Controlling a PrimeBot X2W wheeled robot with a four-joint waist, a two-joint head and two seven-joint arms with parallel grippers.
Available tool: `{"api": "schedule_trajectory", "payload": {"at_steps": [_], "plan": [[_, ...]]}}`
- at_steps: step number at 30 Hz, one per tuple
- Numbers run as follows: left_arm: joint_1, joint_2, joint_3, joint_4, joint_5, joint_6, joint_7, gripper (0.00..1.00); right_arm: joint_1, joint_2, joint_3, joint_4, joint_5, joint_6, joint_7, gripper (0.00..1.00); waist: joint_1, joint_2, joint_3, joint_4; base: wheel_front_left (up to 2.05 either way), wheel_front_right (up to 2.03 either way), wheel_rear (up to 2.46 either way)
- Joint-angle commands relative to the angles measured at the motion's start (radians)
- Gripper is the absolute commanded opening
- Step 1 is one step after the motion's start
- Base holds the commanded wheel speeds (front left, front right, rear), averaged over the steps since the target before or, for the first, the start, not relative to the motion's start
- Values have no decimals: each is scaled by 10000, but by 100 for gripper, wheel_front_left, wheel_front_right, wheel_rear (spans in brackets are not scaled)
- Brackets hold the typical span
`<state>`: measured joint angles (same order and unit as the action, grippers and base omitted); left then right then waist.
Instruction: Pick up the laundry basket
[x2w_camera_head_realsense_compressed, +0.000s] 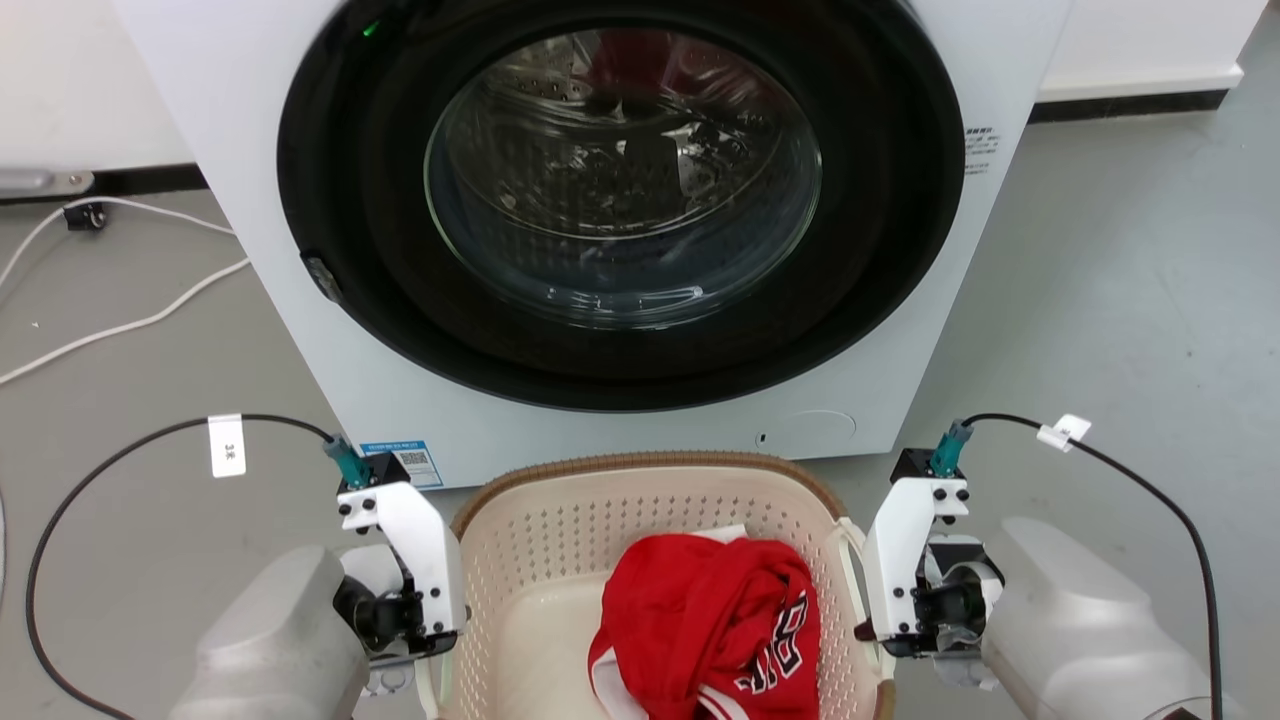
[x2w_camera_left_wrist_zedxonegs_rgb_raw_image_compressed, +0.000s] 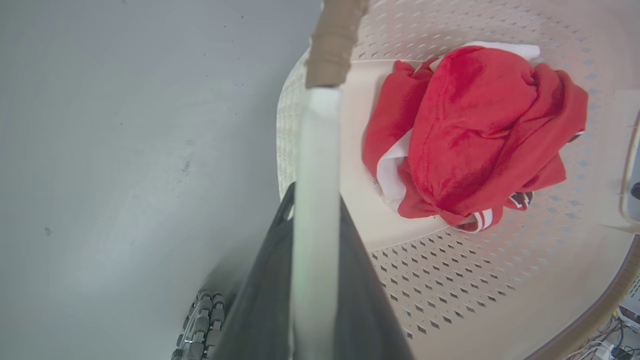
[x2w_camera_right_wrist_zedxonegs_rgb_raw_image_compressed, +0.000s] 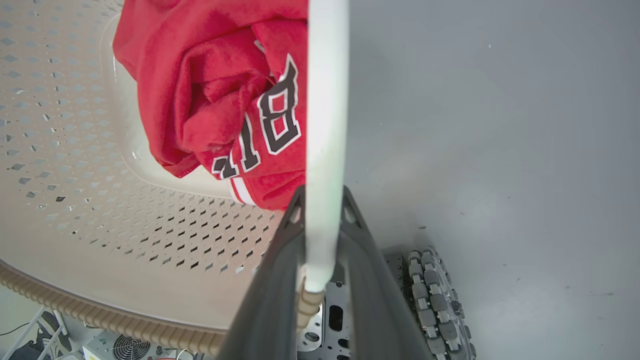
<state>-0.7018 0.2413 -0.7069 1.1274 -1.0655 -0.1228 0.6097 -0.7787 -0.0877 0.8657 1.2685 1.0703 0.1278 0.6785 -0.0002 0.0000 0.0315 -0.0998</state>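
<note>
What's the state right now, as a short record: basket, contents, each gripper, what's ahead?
basket: laundry basket, cream with brown rim, between the two arms
contents: red garment with white trim, bunched inside
left side: left gripper, fingers closed on the white left handle
right side: right gripper, fingers closed on the white right handle
ahead: washing machine directly behind the basket
lifted: cannot tell
</note>
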Motion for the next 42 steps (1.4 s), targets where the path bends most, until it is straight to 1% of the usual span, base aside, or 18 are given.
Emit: {"api": "schedule_trajectory", "payload": {"at_steps": [1, 14, 24, 42], "plan": [[112, -273, -16, -193, -163, -132, 38, 0, 138, 352, 28, -68, 59, 53, 86, 0, 2, 0, -166, 40, 0, 0, 0], [612, -302, -198, -274, -534, -135, 16, 0, 482, 468, -48, 95, 125, 53, 170, 0, 2, 0, -412, 185, 0, 0, 0], [606, -350, -364, -243, -652, -139, -133, 0, 489, 490, -125, 131, 67, 55, 98, 0, 2, 0, -434, 227, 0, 0, 0], [620, -329, -633, -220, -927, -139, -342, 0, 440, 463, -249, 142, -99, 55, 285, 0, 2, 0, -412, 202, 0, 0, 0]]}}
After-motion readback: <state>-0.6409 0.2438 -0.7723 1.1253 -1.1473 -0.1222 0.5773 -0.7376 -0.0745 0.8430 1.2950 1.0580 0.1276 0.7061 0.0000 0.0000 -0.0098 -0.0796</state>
